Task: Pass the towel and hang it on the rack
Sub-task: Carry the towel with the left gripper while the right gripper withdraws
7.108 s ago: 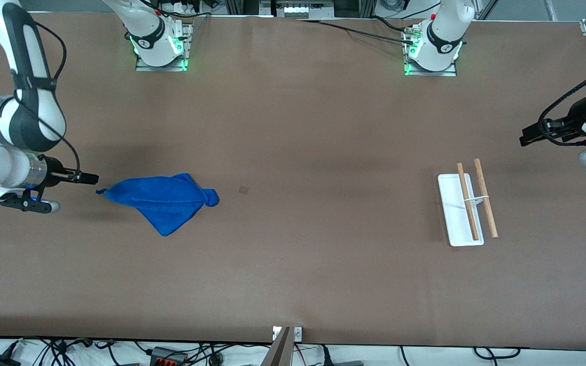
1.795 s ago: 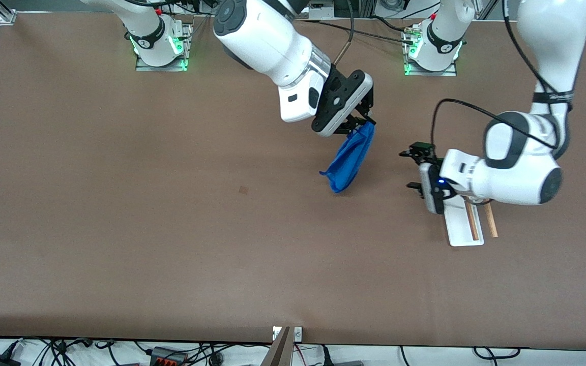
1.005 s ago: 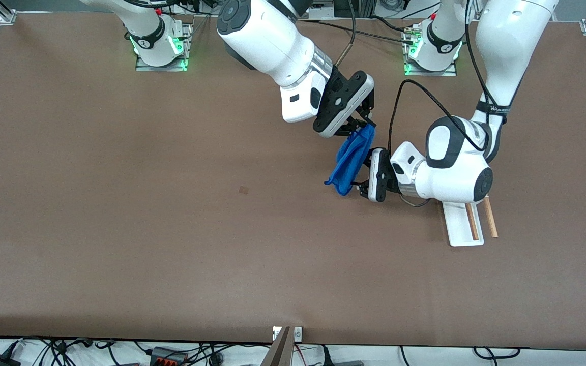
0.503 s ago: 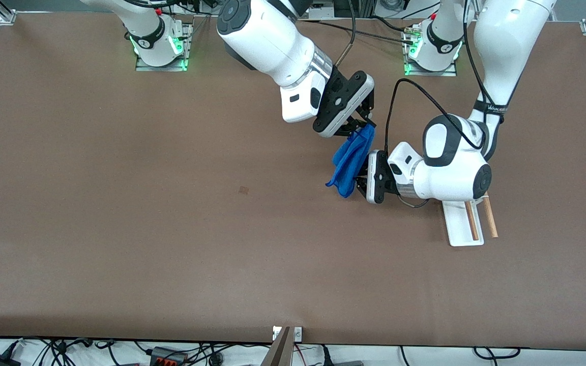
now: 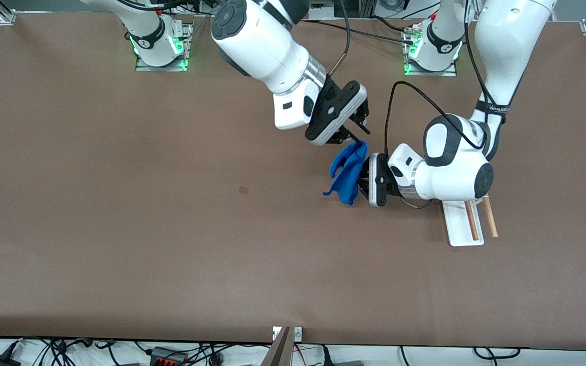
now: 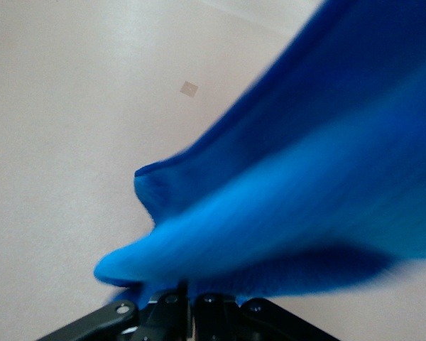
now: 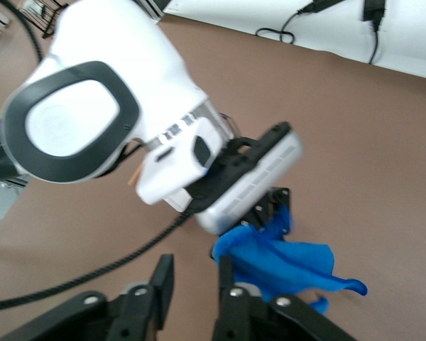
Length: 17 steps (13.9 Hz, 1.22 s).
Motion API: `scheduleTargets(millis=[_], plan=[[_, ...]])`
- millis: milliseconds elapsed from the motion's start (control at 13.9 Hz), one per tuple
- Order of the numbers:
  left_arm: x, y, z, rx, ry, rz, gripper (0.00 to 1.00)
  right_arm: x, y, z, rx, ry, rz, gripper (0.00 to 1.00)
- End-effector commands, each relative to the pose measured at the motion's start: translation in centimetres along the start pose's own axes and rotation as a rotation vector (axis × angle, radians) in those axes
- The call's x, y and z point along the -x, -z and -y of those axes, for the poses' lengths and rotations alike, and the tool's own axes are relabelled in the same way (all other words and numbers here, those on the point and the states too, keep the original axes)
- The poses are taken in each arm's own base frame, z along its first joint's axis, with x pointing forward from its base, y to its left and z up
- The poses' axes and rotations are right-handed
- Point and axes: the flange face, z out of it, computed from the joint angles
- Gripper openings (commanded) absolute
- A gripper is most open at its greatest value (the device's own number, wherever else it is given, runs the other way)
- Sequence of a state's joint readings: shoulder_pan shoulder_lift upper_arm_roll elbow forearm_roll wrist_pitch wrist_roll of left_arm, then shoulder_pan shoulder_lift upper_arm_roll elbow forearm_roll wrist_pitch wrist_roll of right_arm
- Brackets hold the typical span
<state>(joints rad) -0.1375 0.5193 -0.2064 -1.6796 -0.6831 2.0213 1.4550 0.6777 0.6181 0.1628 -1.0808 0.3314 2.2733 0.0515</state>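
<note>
The blue towel (image 5: 346, 170) hangs bunched from my left gripper (image 5: 363, 175), which is shut on its upper part, over the middle of the table. In the left wrist view the towel (image 6: 305, 177) fills most of the picture above the shut left gripper (image 6: 192, 304). My right gripper (image 5: 358, 128) is open and empty, just above the towel's top and clear of it. In the right wrist view the right gripper (image 7: 194, 280) stands open beside the towel (image 7: 284, 264). The rack (image 5: 457, 226) stands toward the left arm's end, partly hidden by the left arm, its wooden rods (image 5: 490, 219) showing.
A small brown square mark (image 5: 243, 189) lies on the table toward the right arm's end; it also shows in the left wrist view (image 6: 189, 88). The left arm's black cable (image 5: 415, 99) arcs above the towel. Both arm bases stand along the table's edge farthest from the front camera.
My right gripper has opened, let go of the towel and drawn back a little. The towel's top has dropped and it now hangs from my shut left gripper alone.
</note>
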Motion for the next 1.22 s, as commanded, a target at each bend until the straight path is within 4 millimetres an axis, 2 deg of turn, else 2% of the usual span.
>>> scheduleTargets(millis=[0, 287, 431, 574, 718, 862, 1005, 1149], plan=[[-0.4, 1.3, -0.4, -0.024, 0.021, 0.017, 0.01, -0.4, 2.7, -2.5, 0.094, 0.005, 0.055, 1.0], [-0.3, 3.3, -1.0, -0.039, 0.048, 0.088, 0.01, -0.2, 7.2, -7.7, 0.259, -0.017, 0.187, 1.0], [0.8, 5.8, -1.2, -0.049, 0.098, 0.123, 0.01, 0.3, 9.0, -11.2, 0.306, -0.063, 0.257, 1.0], [2.2, 10.1, -1.8, -0.083, 0.176, 0.181, 0.0, 1.1, 10.8, -16.7, 0.348, -0.151, 0.33, 1.0], [3.2, 12.7, -2.5, -0.091, 0.21, 0.232, 0.0, 2.5, 12.4, -23.5, 0.386, -0.254, 0.378, 1.0], [5.2, 15.6, -2.9, -0.099, 0.25, 0.263, 0.0, 3.4, 14.9, -29.3, 0.469, -0.311, 0.384, 1.0], [7.7, 18.4, -3.1, -0.119, 0.288, 0.308, 0.0, 4.6, 17.3, -33.3, 0.505, -0.386, 0.404, 1.0], [9.1, 20.0, -3.3, -0.15, 0.295, 0.374, 0.0, 5.5, 20.5, -37.2, 0.519, -0.444, 0.389, 1.0]])
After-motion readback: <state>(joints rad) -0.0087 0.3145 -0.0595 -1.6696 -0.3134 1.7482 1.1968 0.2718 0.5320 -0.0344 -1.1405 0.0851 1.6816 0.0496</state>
